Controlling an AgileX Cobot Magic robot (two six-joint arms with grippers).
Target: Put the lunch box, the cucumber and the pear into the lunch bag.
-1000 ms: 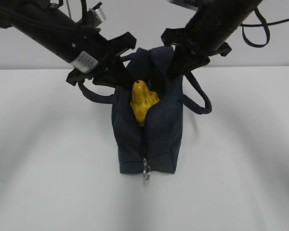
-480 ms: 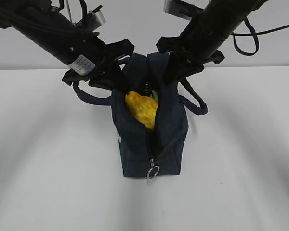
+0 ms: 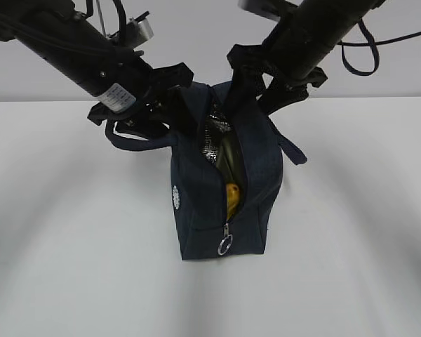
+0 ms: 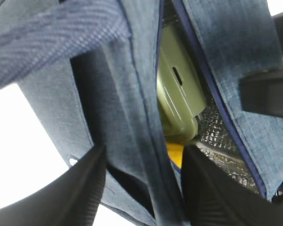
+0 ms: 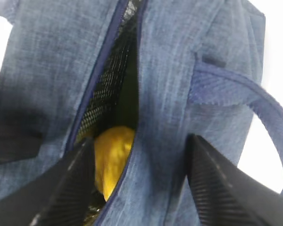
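Note:
The dark navy lunch bag [image 3: 196,210] stands in the middle of the white table with its mouth open. My left gripper [image 3: 175,105] is part open on its left rim and my right gripper [image 3: 256,84] on its right rim. In the left wrist view the gripper [image 4: 144,155] straddles the bag wall [image 4: 108,94], and the sage-green lunch box [image 4: 177,89] lies inside above a bit of the yellow pear [image 4: 175,153]. In the right wrist view the gripper [image 5: 140,141] straddles the other wall [image 5: 170,94], with the pear [image 5: 111,157] inside. The pear [image 3: 232,199] sits low in the opening, under the lunch box [image 3: 228,153]. The cucumber is hidden.
The zipper's metal ring pull [image 3: 225,246] hangs at the bag's near end. One handle [image 3: 137,140] loops out to the left and the other [image 3: 291,151] to the right. The white table [image 3: 70,246] spreads around the bag.
The pear stood out of the bag's mouth a second ago and has dropped down inside. Both grippers have opened partway at the rims, and the bag has shifted slightly right.

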